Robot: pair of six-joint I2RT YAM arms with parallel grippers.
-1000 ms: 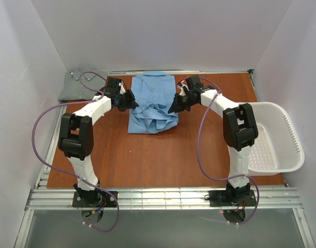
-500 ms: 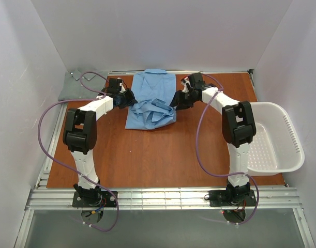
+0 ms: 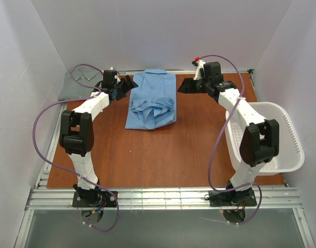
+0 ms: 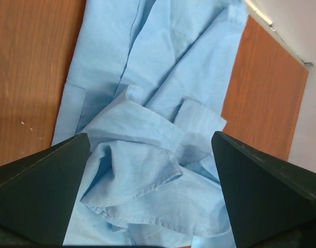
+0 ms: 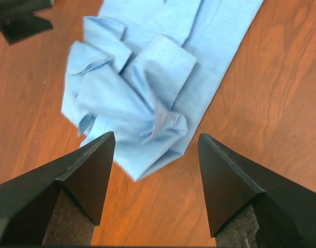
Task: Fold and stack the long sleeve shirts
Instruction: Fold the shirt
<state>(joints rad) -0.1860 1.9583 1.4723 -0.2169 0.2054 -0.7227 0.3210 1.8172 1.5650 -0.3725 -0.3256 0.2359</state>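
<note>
The light blue long sleeve shirt (image 3: 151, 101) lies at the back middle of the table, folded to a long narrow shape with its sleeves bunched in a loose heap on the lower half (image 4: 147, 170) (image 5: 132, 93). My left gripper (image 3: 130, 82) (image 4: 150, 135) hovers open at the shirt's upper left edge, nothing between its fingers. My right gripper (image 3: 182, 88) (image 5: 156, 135) stands open just off the shirt's right edge, above bare wood. The grey-green shirt (image 3: 75, 86) lies in the far left corner, partly off the wooden board.
A white plastic laundry basket (image 3: 282, 155) stands at the right edge of the table, under the right arm's elbow. Purple cables loop from both arms. White walls close in the back and sides. The left gripper's fingers (image 5: 18, 20) show in the right wrist view's corner.
Both grippers have opened and let go of the blue shirt's cloth. Each has drawn back outward from the shirt; the right arm's elbow has swung out over the basket.
</note>
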